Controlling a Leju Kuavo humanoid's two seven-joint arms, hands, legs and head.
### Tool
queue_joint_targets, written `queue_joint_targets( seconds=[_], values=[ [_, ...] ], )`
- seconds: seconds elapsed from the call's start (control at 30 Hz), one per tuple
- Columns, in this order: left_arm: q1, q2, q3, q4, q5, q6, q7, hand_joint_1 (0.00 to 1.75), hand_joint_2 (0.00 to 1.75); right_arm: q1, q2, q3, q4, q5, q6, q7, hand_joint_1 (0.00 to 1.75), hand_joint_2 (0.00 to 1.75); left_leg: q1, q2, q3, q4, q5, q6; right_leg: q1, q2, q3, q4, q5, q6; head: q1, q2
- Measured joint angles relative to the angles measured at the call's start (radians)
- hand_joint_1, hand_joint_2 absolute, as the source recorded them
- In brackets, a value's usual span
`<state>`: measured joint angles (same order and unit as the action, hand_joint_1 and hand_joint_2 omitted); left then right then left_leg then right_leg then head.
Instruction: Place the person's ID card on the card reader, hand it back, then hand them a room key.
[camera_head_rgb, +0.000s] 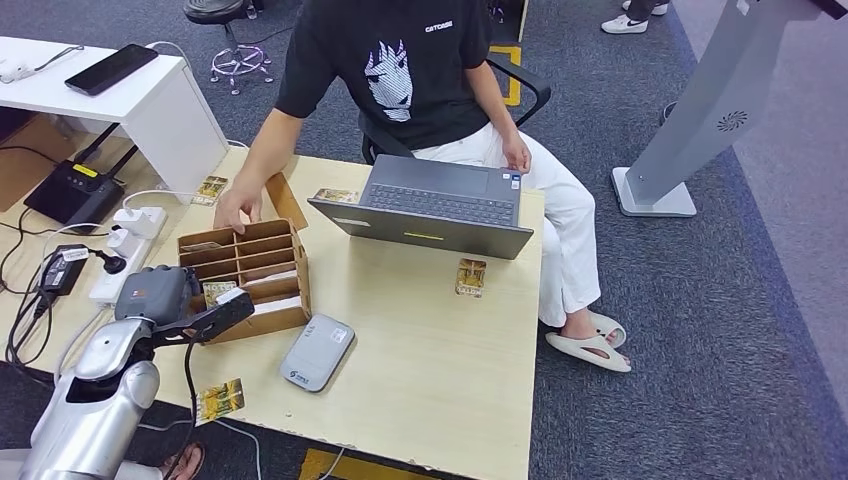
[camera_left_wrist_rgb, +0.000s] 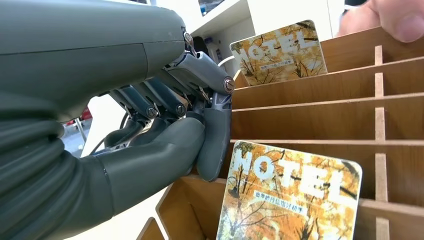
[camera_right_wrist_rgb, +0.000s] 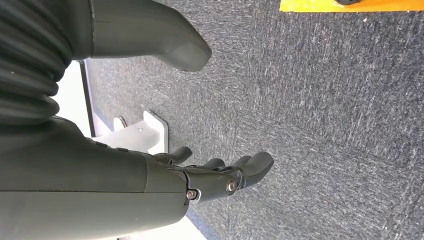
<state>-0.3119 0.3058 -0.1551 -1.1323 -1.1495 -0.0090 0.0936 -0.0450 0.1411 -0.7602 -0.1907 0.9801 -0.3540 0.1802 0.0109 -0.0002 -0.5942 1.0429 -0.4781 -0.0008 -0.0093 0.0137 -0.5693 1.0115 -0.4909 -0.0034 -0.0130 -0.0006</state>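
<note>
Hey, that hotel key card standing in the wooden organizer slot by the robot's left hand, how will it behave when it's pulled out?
The hotel key card looks thin, flat and probably stiff and light. Its glossy printed face may be slippery to pinch. It leans loosely in the wooden organizer beside the left hand, so a nudge could tip it.

Two key cards (camera_left_wrist_rgb: 289, 192) (camera_left_wrist_rgb: 279, 54) standing in the wooden rack (camera_left_wrist_rgb: 310, 115) each read "HOTEL" in large pale letters. The smaller line beneath is too fine to read.

A wooden table (camera_head_rgb: 440, 340) is carrying a laptop (camera_head_rgb: 430, 207); left of it a card rack (camera_head_rgb: 250, 270), nearer a reader (camera_head_rgb: 316, 352) and cards (camera_head_rgb: 470, 277).
</note>
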Motion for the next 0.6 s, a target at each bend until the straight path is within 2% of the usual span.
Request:
queue_joint_targets(
  seconds=[0.1,0.13,0.23,0.27,0.43,0.6],
  values=[
    [0.000,0.000,-0.003,0.003,0.001,0.001,0.000,1.51,1.75,0.000,0.000,-0.002,0.000,0.003,0.000,-0.001,0.00,1.75,0.000,0.000,0.000,0.000,0.000,0.000,0.000,0.000,0.000,0.000,0.000,0.000,0.000,0.000],
    [0.000,0.000,-0.003,0.005,0.001,0.004,0.000,1.36,1.75,0.000,0.000,-0.003,0.000,0.004,0.000,-0.001,0.00,1.75,0.000,0.000,0.000,0.000,0.000,0.000,0.000,0.000,0.000,0.000,0.000,0.000,0.000,0.000],
    [0.000,-0.002,-0.004,0.007,-0.005,0.022,0.002,0.55,1.75,0.000,0.000,-0.004,0.000,0.008,0.000,-0.001,0.00,1.75,0.000,0.000,0.000,0.000,0.000,0.000,0.000,0.000,0.000,0.000,0.000,0.000,0.000,0.000],
    [0.000,-0.002,-0.004,0.007,-0.012,0.033,0.006,0.38,1.75,0.000,0.000,-0.004,0.000,0.010,0.000,-0.001,0.00,1.75,0.000,0.000,0.000,0.000,0.000,0.000,0.000,0.000,0.000,0.000,0.000,0.000,0.000,0.000],
    [-0.003,-0.010,-0.004,0.007,-0.035,0.076,0.022,0.00,1.75,0.000,0.000,-0.005,0.000,0.015,0.000,-0.001,0.00,1.75,0.000,0.000,0.000,0.000,0.000,0.000,0.000,0.000,0.000,0.000,0.000,0.000,0.000,0.000],
    [-0.004,-0.022,-0.004,0.007,-0.035,0.110,0.024,0.00,1.75,-0.001,0.000,-0.007,0.000,0.018,0.000,-0.003,0.00,1.75,0.000,0.000,0.000,0.000,0.000,0.000,0.000,0.000,0.000,0.000,0.000,0.000,0.000,0.000]
  ],
)
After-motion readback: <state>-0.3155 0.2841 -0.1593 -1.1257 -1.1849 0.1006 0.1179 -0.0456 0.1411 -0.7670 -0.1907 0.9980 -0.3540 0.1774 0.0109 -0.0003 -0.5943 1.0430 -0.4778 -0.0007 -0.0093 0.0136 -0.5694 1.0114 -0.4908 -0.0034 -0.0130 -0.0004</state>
